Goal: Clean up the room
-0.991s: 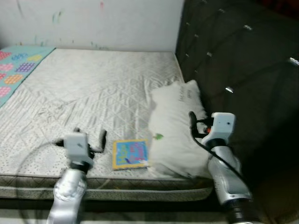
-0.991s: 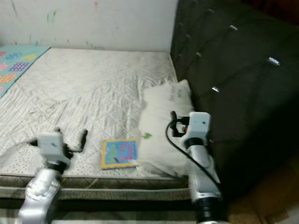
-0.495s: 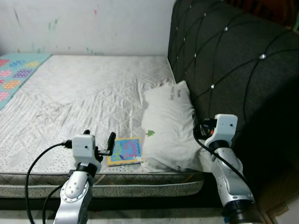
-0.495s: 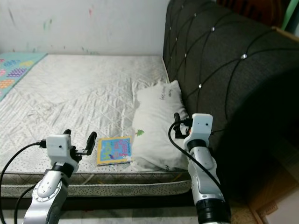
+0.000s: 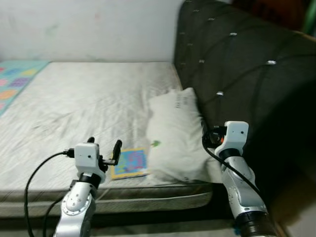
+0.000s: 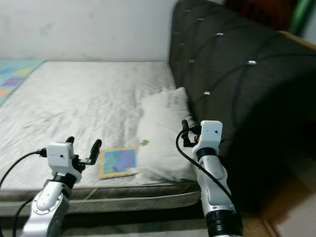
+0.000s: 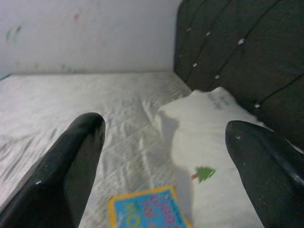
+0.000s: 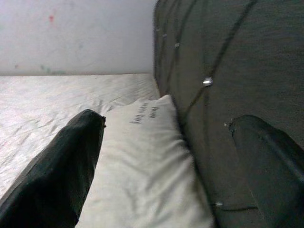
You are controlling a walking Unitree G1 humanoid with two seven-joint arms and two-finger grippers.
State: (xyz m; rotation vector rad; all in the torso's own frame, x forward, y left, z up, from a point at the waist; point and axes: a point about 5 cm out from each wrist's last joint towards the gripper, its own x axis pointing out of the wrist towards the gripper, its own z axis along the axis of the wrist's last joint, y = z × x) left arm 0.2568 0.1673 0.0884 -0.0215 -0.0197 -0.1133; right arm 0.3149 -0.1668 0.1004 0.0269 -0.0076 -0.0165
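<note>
Filling most of your forward view, a bare quilted mattress is lying against a pale wall, with a dark tufted headboard rising along its right side. At the far left corner of the mattress, a turquoise patterned mat is showing at the picture's edge.

You are seeing a white pillow resting lengthwise on the mattress, its right edge touching the headboard; a small green tree motif is printed on its near left part, and faint lettering is running across its far end, too blurred to read. Just beside the pillow's near left corner, a colourful children's book is lying flat, close to the front edge of the mattress.

Your left gripper is hovering well above the front edge of the mattress, just left of the book and apart from it; its two black fingers are standing wide apart and holding nothing, with the book and the pillow showing between them in the left wrist view.

Your right gripper is hovering at the pillow's right side, near the headboard; its fingers are likewise spread and gripping nothing, framing the pillow and the headboard in the right wrist view.
</note>
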